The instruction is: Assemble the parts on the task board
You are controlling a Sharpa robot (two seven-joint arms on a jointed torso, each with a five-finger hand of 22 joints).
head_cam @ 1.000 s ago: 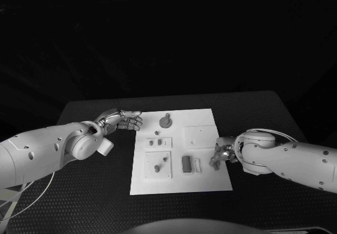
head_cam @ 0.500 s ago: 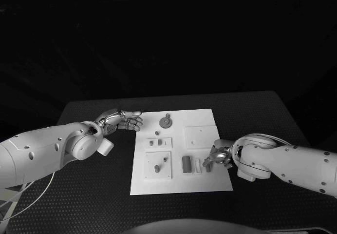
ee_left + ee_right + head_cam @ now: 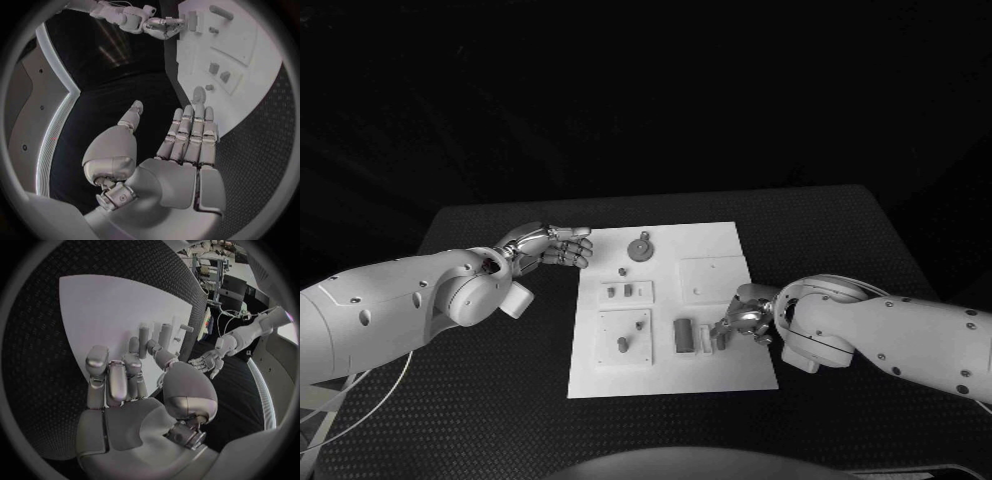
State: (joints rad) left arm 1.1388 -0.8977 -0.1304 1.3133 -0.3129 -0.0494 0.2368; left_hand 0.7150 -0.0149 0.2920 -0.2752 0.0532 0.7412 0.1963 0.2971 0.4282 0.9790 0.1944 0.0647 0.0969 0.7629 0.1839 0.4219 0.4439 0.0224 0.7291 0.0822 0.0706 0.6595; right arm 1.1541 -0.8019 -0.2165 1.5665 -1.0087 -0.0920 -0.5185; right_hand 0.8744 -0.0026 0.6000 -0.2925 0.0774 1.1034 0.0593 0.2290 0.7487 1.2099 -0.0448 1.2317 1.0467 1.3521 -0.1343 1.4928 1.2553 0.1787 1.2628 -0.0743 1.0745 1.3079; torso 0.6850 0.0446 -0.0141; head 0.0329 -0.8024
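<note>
The white task board (image 3: 718, 375) lies mid-table. On it are a round grey part (image 3: 640, 248), two small pieces (image 3: 620, 292), short pegs (image 3: 626, 343) and a dark upright block (image 3: 682, 335). My right hand (image 3: 740, 325) is low over the board's right near part, its fingertips right beside the dark block and a pale piece next to it. In the right wrist view its fingers (image 3: 115, 372) and thumb reach toward upright parts (image 3: 165, 335), with a small dark cylinder held between them. My left hand (image 3: 553, 245) hovers off the board's far left corner, fingers straight, thumb apart, empty (image 3: 181, 145).
Black textured table (image 3: 473, 400) surrounds the board, with bare room on the left and the near side. The left wrist view shows the board (image 3: 250, 45) and the right hand (image 3: 159, 25) at its far end.
My right hand has slid left over the board, from its right edge toward the dark block. The left hand has stayed where it was.
</note>
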